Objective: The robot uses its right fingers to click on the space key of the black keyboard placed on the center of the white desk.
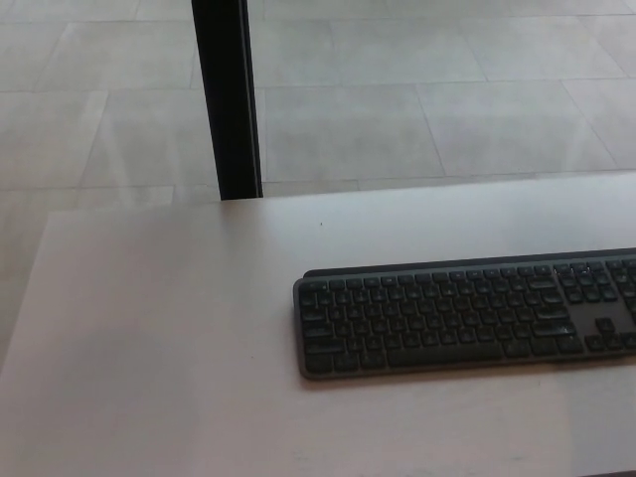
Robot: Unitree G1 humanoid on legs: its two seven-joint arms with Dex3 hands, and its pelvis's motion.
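A black keyboard [465, 313] lay flat on a white desk [159, 328], its right end cut off by the picture's edge. Neither robot hand was in view, so their state and the keyboard's position relative to them could not be told. The space key was probably along the near row, too blurred to pick out. A black post [227, 99] stood behind the desk on a tiled floor [447, 89].

black keyboard [467, 313] lies flat on a white desk [159, 338], running off the right edge; tiled floor [417, 109] beyond.
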